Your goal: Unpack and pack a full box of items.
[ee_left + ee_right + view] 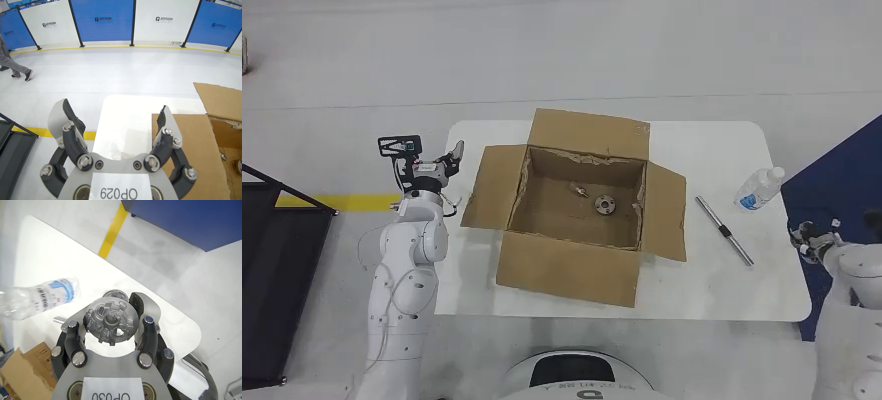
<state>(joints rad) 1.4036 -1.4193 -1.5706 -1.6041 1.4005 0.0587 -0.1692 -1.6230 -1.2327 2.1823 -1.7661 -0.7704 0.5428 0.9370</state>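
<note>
An open cardboard box (577, 205) stands mid-table with its flaps spread; a round metal flange (603, 205) and a small metal fitting (578, 190) lie on its floor. My right gripper (113, 321) is shut on a grey cast metal hub (111, 321), held above the table's right edge (810, 243). My left gripper (115, 117) is open and holds nothing, hovering at the table's left edge beside the box's left flap (187, 144), also seen from above (432, 160).
A clear plastic water bottle (759, 188) lies at the right of the table, with a metal rod (724, 230) between it and the box. A black rack (272, 270) stands on the floor to the left. The table is white (712, 290).
</note>
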